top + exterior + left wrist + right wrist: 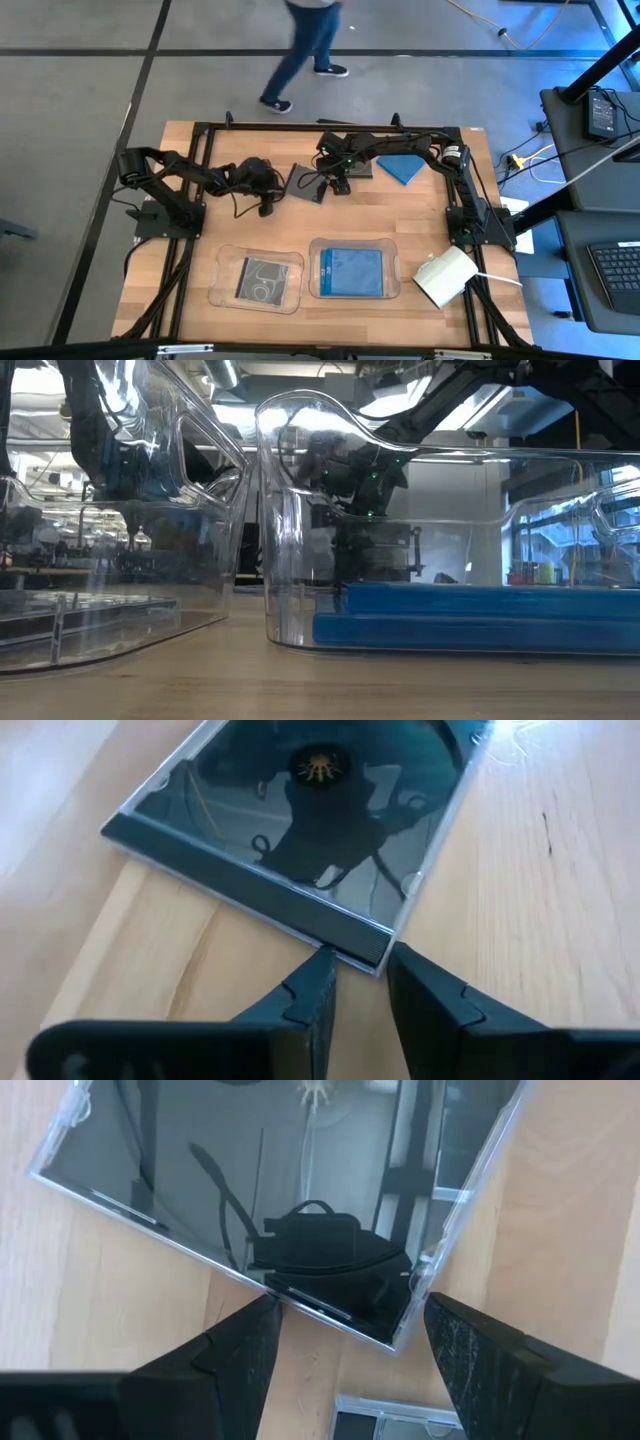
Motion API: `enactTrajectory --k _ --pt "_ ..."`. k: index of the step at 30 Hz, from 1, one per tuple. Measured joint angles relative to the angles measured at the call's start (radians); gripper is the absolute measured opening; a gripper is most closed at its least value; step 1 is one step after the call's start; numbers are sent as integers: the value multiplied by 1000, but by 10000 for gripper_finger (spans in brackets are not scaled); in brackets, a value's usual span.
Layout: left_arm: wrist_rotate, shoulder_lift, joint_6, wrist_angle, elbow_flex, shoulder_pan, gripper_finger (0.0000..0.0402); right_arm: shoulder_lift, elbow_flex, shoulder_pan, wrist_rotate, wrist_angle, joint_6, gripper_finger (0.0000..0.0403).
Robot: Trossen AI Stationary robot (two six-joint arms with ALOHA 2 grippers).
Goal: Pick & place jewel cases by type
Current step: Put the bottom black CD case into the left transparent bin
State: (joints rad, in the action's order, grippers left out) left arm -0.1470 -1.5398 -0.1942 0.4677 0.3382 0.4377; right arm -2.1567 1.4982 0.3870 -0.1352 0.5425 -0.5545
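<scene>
A dark jewel case (305,183) showing a round disc lies flat on the table between my two grippers. My left gripper (267,198) (358,965) is at its left side, fingers a narrow gap apart at one corner (378,952). My right gripper (336,184) (348,1312) is open wide, its fingers on either side of a dark case's corner (395,1342). A second dark case (357,167) lies under the right arm. A blue case (403,167) lies near the far edge. The left tray (222,290) holds a dark case (260,277). The right tray (316,290) holds blue cases (351,270) (470,618). My left gripper comes low from the table's left, with its fingertips (322,963) right at the spine corner of the dark case. I cannot tell whether they touch it. My right gripper's fingers (262,1315) stand beside the two edges that meet at the corner. Touching or just apart, I cannot tell.
The two clear trays sit side by side near the table's near edge. A white object (445,276) lies at the near right. A person (305,45) walks on the floor beyond the far edge. Bare wood lies between the trays and the cases.
</scene>
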Motion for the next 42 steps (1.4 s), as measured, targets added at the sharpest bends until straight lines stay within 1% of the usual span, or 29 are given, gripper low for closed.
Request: enactTrajectory --k 9,13,22,30,36,42 --pt "56 1 -241 21 -1 -45 89 0 -2 -2 -11 -11 26 251" --pt "97 2 -308 27 -1 -64 89 0 -2 -3 -10 -11 26 251" --pt "174 2 -432 42 -1 -109 103 0 -2 -3 -10 -9 25 251" --pt "282 2 -511 46 1 -161 109 0 -2 -3 -11 -9 23 251" --pt "400 2 -514 58 3 -197 108 0 -1 -3 -11 -8 21 251" --pt "534 2 -515 120 3 -231 110 0 0 -3 -8 -9 4 251"
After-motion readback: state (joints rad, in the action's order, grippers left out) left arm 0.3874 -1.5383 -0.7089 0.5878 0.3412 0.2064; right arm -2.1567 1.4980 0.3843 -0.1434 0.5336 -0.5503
